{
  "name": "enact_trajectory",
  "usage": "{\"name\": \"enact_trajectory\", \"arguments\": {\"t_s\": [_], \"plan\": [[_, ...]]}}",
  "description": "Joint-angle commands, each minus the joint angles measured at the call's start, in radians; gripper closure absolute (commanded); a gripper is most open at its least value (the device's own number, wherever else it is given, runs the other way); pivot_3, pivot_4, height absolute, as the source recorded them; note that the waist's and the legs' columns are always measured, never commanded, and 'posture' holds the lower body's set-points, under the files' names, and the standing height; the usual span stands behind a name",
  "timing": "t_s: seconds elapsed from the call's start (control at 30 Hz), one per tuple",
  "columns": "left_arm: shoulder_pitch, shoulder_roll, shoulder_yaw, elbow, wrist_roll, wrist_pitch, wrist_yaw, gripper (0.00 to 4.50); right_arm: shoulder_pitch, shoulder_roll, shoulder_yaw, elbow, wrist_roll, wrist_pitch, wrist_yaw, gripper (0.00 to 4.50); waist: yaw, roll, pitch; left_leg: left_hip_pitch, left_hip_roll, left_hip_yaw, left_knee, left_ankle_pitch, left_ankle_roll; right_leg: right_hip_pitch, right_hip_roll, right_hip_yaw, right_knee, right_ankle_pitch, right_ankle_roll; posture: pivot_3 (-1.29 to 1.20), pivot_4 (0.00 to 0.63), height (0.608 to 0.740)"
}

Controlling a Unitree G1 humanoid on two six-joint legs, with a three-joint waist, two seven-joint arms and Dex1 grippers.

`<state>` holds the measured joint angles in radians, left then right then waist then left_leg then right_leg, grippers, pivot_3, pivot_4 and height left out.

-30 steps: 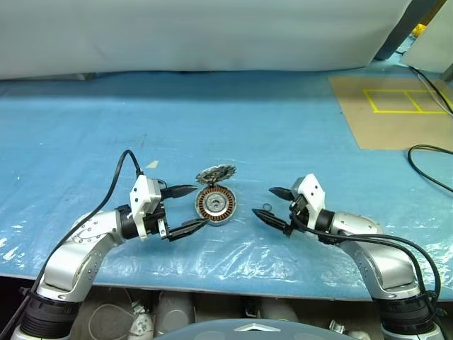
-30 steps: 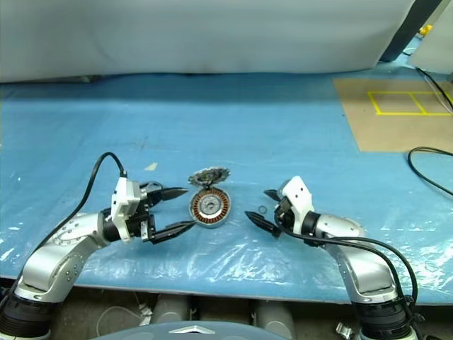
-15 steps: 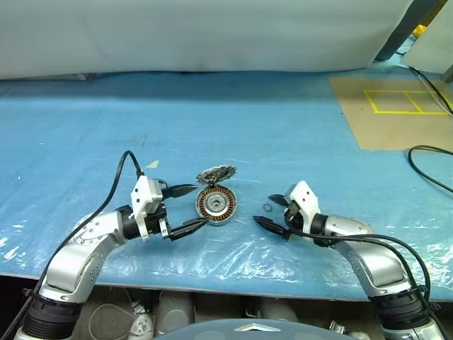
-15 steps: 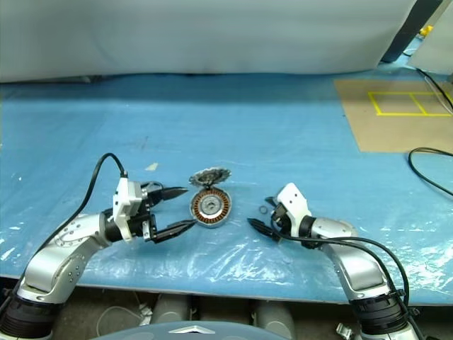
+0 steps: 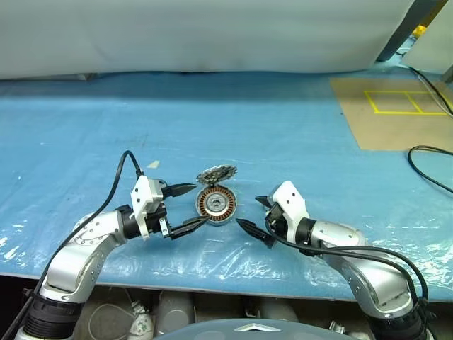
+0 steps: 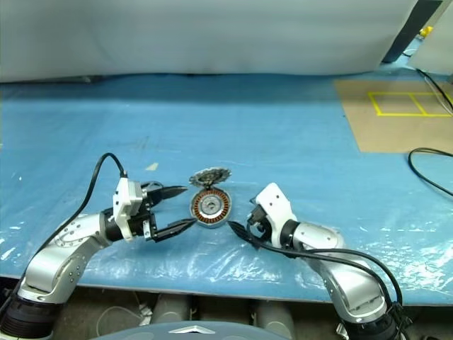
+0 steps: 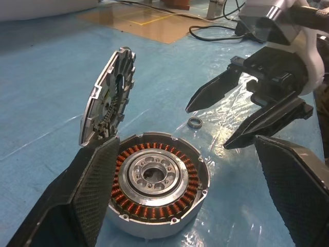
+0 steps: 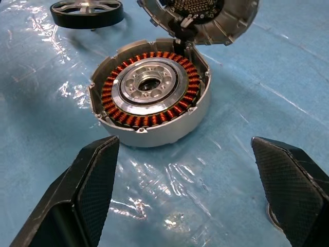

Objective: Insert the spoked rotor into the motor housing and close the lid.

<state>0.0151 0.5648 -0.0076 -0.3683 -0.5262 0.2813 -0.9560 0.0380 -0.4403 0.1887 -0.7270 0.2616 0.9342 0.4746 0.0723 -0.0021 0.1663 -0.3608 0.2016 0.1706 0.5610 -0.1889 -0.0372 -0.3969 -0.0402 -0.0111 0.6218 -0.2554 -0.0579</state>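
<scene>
Right pincer (image 5: 252, 214) has slid in across the desk (image 5: 283, 134) over the last second, from well off to the side to just beside the motor housing (image 5: 214, 205), and it has kept its height, pointing mostly level above the plastic sheet; its two black fingers stand wide apart with nothing between them. Left pincer (image 5: 187, 207) has kept its place on the other side of the housing, also spread wide and empty, one finger tip close to the housing's near edge. The housing itself sits flat on the blue covering with its copper windings and silver centre open to view, so nothing has gone into it yet. The lid (image 7: 109, 98) stands tilted up on edge at the far side of the housing, ribbed face turned toward it, seemingly touching the rim. The spoked rotor (image 8: 87, 10) lies flat on the covering a little way beyond the housing, apart from it, as the right wrist view shows. A tiny black ring (image 7: 195, 122) lies on the plastic between the housing and the right pincer. To my eye the right arm is closing in to start work, but neither arm has the rotor, so the insertion is still ahead and the lid must wait for that. I can read no brand, label or writing on any part; the yellow outline (image 5: 403, 100) on the brown board far off carries no text.
</scene>
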Motion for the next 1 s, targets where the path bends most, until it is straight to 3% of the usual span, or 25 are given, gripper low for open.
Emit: {"name": "enact_trajectory", "arguments": {"t_s": [0.03, 0.17, 0.33, 0.5, 0.67, 1.0], "plan": [[-0.014, 0.003, 0.001, -0.006, 0.000, -0.011, -0.008, 0.09, 0.056, 0.005, 0.019, 0.001, -0.031, -0.048, -0.049, 0.18, 0.001, 0.000, 0.000, 0.000, 0.000, 0.000, 0.000, 0.000, 0.000, 0.000, 0.000, 0.000, 0.000, 0.000, 0.000, 0.00, 0.150, 0.740], [-0.022, 0.003, 0.000, 0.000, 0.000, -0.014, -0.012, 0.09, 0.090, -0.003, -0.043, -0.026, -0.013, -0.039, -0.061, 0.18, -0.003, 0.000, 0.000, 0.000, 0.000, 0.000, 0.000, 0.000, 0.000, 0.000, 0.000, 0.000, 0.000, -0.001, 0.003, 0.00, 0.150, 0.740], [-0.020, -0.001, -0.003, -0.004, -0.005, -0.010, -0.012, 0.09, 0.005, -0.007, -0.158, 0.003, 0.064, -0.008, -0.027, 0.18, -0.004, 0.000, 0.000, 0.001, 0.000, -0.002, 0.000, 0.000, 0.000, 0.000, 0.000, 0.001, 0.001, -0.003, 0.006, 0.00, 0.150, 0.740], [-0.023, -0.006, -0.004, -0.002, -0.009, -0.007, -0.009, 0.09, -0.073, -0.090, -0.279, 0.194, 0.111, -0.089, 0.089, 0.18, 0.000, 0.000, 0.000, 0.001, -0.001, -0.002, 0.000, 0.000, 0.000, 0.001, -0.001, 0.001, 0.000, 0.000, 0.001, 0.00, 0.150, 0.740], [-0.030, -0.014, -0.007, 0.003, -0.005, -0.010, -0.006, 0.09, -0.056, -0.141, -0.311, 0.302, 0.113, -0.175, 0.144, 0.18, 0.000, 0.000, 0.000, 0.000, -0.001, 0.000, 0.000, 0.000, 0.000, 0.001, 0.000, 0.000, 0.000, 0.001, 0.001, 0.00, 0.150, 0.740], [-0.021, -0.017, -0.004, -0.005, -0.010, -0.004, -0.004, 0.09, -0.047, -0.141, -0.246, 0.198, 0.157, -0.146, 0.162, 0.18, -0.002, 0.001, 0.000, 0.001, -0.001, 0.000, 0.001, 0.000, 0.000, 0.002, 0.000, 0.000, 0.001, 0.000, 0.000, 0.00, 0.150, 0.740]]}}
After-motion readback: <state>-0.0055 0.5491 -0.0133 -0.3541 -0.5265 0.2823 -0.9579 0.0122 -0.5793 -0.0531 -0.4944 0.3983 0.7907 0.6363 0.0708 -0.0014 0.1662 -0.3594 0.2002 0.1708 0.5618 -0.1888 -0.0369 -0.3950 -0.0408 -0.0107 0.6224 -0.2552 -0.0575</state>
